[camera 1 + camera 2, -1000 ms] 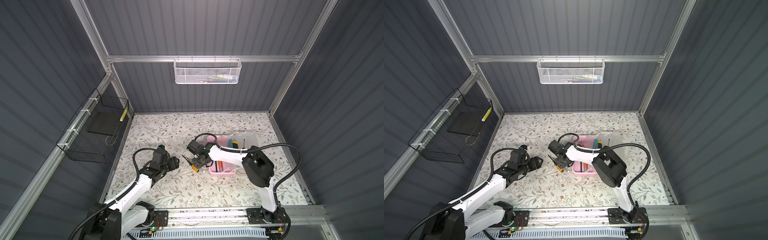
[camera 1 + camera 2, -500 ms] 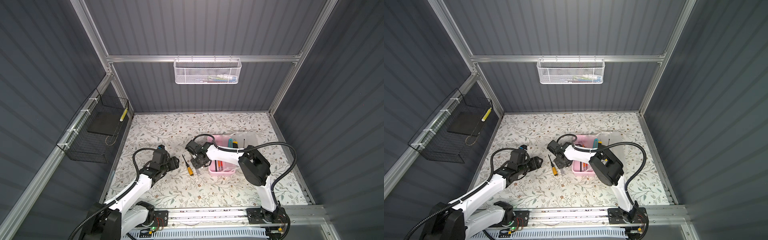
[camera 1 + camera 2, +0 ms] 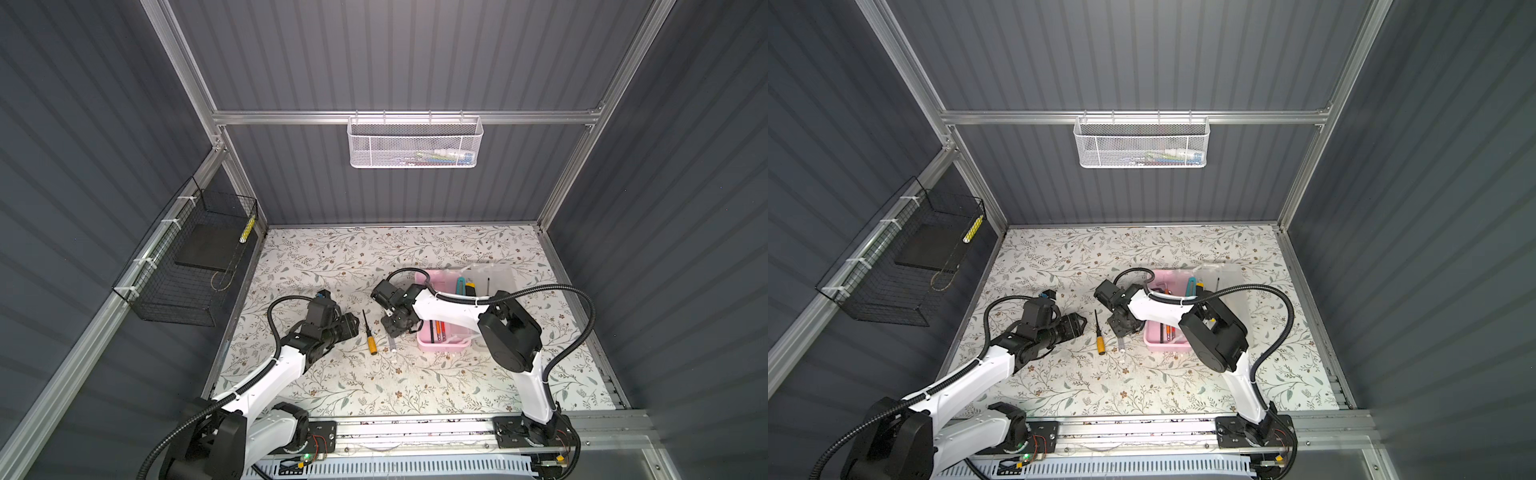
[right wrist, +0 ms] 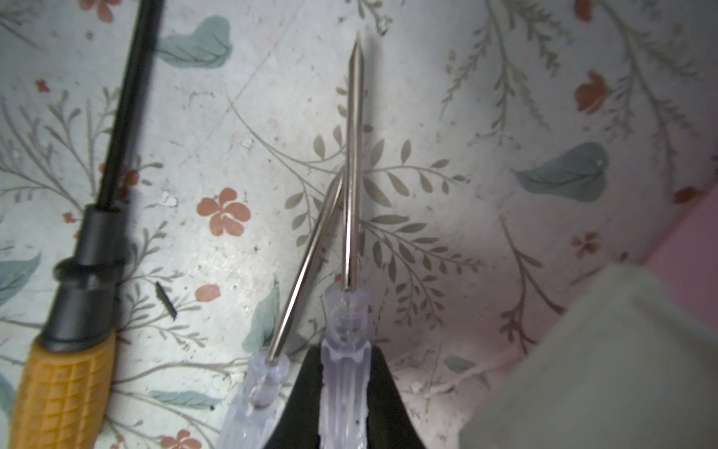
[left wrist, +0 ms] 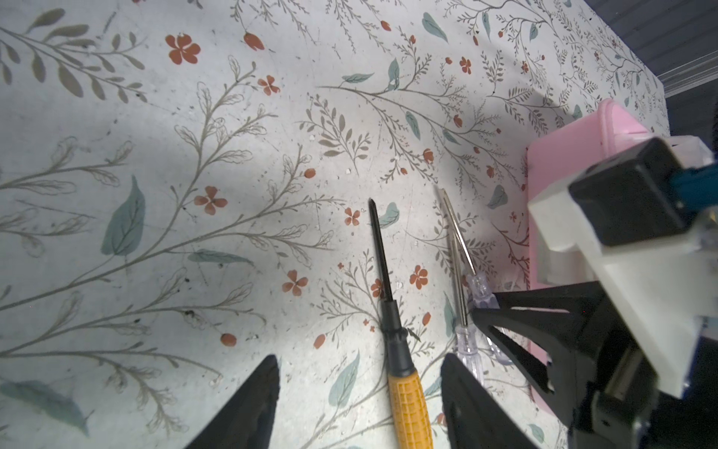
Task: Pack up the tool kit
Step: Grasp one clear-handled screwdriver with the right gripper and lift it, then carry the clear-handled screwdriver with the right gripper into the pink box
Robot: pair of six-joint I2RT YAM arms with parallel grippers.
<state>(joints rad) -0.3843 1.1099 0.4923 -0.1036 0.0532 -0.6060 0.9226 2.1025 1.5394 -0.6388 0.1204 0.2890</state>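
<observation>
Pink box (image 3: 436, 345) sits open on the table (image 3: 353, 257), right of middle, with slim tools inside and its frosted lid (image 3: 496, 276) swung back. Three screwdrivers are outside, just beside it. Right fingers (image 4: 299, 396) clench one clear-handled screwdriver (image 4: 345, 350), whose shaft crosses the second clear-handled screwdriver (image 4: 264, 381). Left fingers (image 5: 248, 404) are released and spread, with the orange-handled screwdriver (image 5: 408, 396) between them. One white mesh basket (image 3: 415, 141) and one black wire basket (image 3: 187, 270) hang on the walls.

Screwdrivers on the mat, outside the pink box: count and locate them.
3. Yellow-handled screwdriver: just ahead of the open left gripper. Held clear screwdriver: in the right gripper. Loose clear screwdriver: beside it. Others may be hidden.
</observation>
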